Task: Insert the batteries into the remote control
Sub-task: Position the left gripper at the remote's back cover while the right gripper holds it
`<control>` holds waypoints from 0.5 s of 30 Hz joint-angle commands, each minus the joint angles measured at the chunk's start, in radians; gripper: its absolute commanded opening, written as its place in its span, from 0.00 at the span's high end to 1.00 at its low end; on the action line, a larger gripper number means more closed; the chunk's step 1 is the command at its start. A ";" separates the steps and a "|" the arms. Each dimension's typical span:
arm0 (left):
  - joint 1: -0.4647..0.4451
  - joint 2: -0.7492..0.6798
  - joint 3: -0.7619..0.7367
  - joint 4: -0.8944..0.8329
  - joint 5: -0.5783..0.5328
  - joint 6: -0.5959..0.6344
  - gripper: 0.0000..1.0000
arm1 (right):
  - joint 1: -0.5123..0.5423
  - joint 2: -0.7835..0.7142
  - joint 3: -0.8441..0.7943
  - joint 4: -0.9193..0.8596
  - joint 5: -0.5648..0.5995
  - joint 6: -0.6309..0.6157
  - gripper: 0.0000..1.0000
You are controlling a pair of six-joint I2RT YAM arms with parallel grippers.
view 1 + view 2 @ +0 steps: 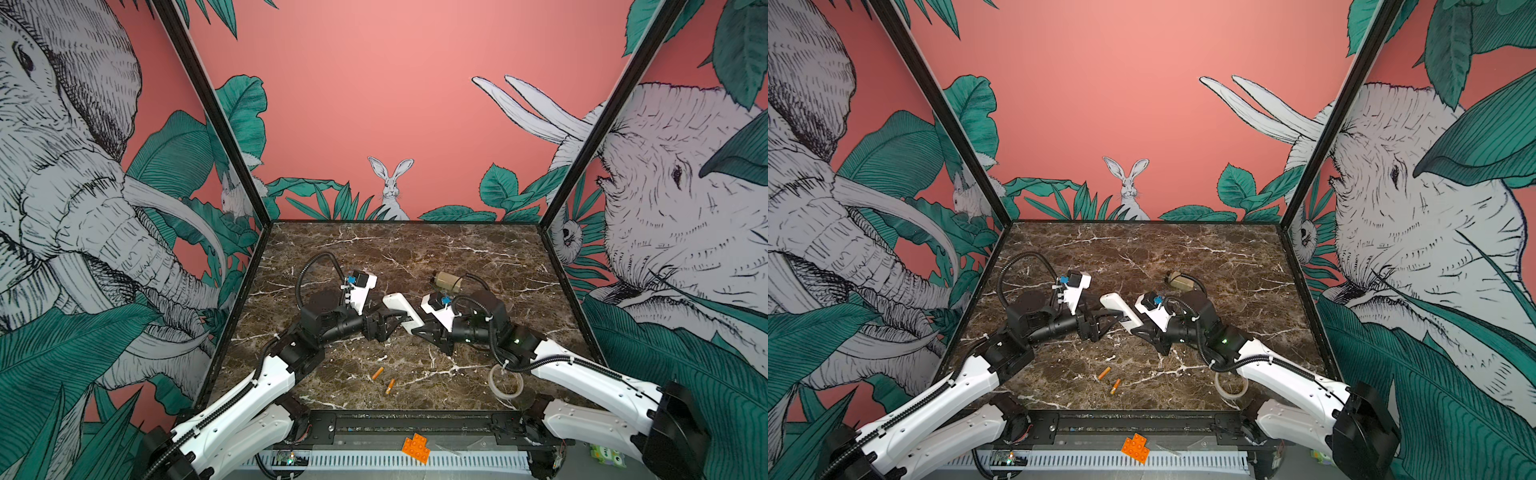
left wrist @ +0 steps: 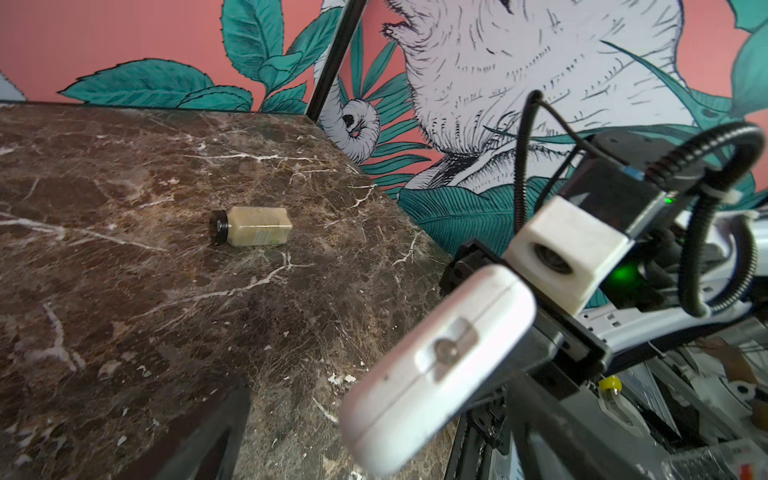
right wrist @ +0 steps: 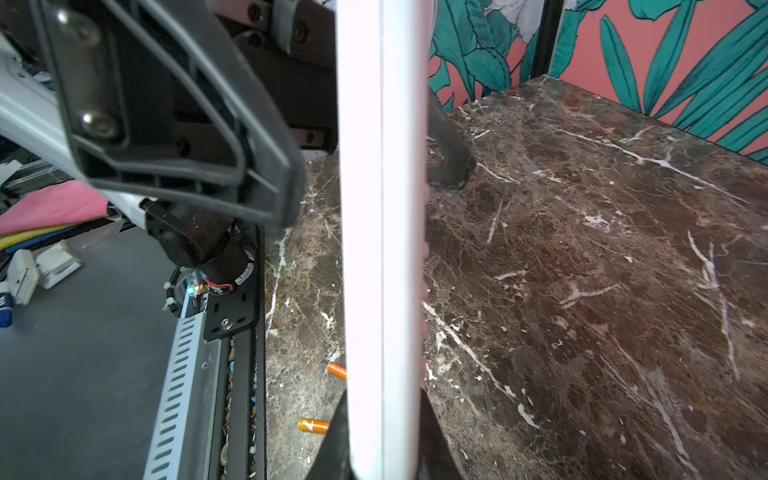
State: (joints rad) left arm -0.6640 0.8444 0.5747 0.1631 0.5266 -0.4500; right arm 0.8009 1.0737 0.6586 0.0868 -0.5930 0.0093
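The remote control [image 1: 400, 308] [image 1: 1115, 308] hangs above the mid-table, white back up, with my right gripper [image 1: 419, 328] [image 3: 384, 449] shut on its near end. In the right wrist view it is a white bar [image 3: 382, 249] between the black fingers [image 3: 436, 440]. My left gripper [image 1: 386, 323] [image 2: 382, 390] is open, one jaw on either side of the remote without pressing it. The remote's rounded far end [image 2: 440, 365] shows in the left wrist view. Two orange batteries [image 1: 377, 372] [image 1: 390, 386] [image 3: 337, 370] [image 3: 313, 425] lie on the marble near the front edge.
A beige bottle with a black cap [image 1: 448, 281] [image 2: 253, 226] lies on its side behind the right arm. A clear tape ring [image 1: 505, 382] rests at the front right under that arm. An orange studded brick [image 1: 415, 448] sits off the table, on the front rail.
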 commanded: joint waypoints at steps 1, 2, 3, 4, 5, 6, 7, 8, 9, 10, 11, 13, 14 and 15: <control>0.005 -0.027 0.034 0.010 0.136 0.050 0.12 | -0.005 -0.011 0.022 -0.024 -0.105 -0.054 1.00; 0.004 -0.030 0.037 0.014 0.158 0.053 0.15 | -0.006 -0.013 0.025 -0.033 -0.111 -0.061 1.00; 0.005 -0.033 0.042 0.013 0.174 0.054 0.18 | -0.005 -0.017 0.028 -0.040 -0.114 -0.066 1.00; 0.005 -0.037 0.044 0.012 0.181 0.056 0.21 | -0.006 -0.018 0.030 -0.046 -0.117 -0.069 1.00; 0.005 -0.038 0.047 0.006 0.182 0.058 0.24 | -0.005 -0.021 0.033 -0.051 -0.121 -0.073 1.00; 0.005 -0.040 0.051 -0.006 0.178 0.063 0.27 | -0.006 -0.023 0.035 -0.053 -0.127 -0.076 1.00; 0.005 -0.041 0.053 -0.014 0.173 0.066 0.29 | -0.006 -0.023 0.036 -0.054 -0.131 -0.077 1.00; 0.005 -0.042 0.053 -0.012 0.176 0.064 0.32 | -0.006 -0.023 0.038 -0.054 -0.135 -0.077 1.00; 0.005 -0.038 0.055 -0.006 0.180 0.063 0.34 | -0.007 -0.021 0.039 -0.053 -0.141 -0.076 1.00; 0.006 -0.035 0.057 -0.005 0.185 0.062 0.36 | -0.009 -0.018 0.042 -0.056 -0.146 -0.075 1.00; 0.005 -0.028 0.057 -0.004 0.192 0.062 0.38 | -0.011 -0.014 0.045 -0.060 -0.152 -0.075 1.00; 0.005 -0.019 0.060 -0.001 0.204 0.063 0.42 | -0.015 -0.011 0.049 -0.062 -0.162 -0.073 1.00; 0.005 -0.015 0.062 0.001 0.210 0.066 0.45 | -0.016 -0.011 0.051 -0.061 -0.169 -0.073 1.00; 0.005 -0.014 0.062 0.004 0.214 0.063 0.47 | -0.017 -0.012 0.052 -0.059 -0.174 -0.071 1.00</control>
State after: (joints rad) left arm -0.6640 0.8284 0.6067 0.1589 0.7010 -0.3965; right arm 0.7918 1.0702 0.6796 0.0082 -0.7151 -0.0376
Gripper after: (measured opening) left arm 0.536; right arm 0.165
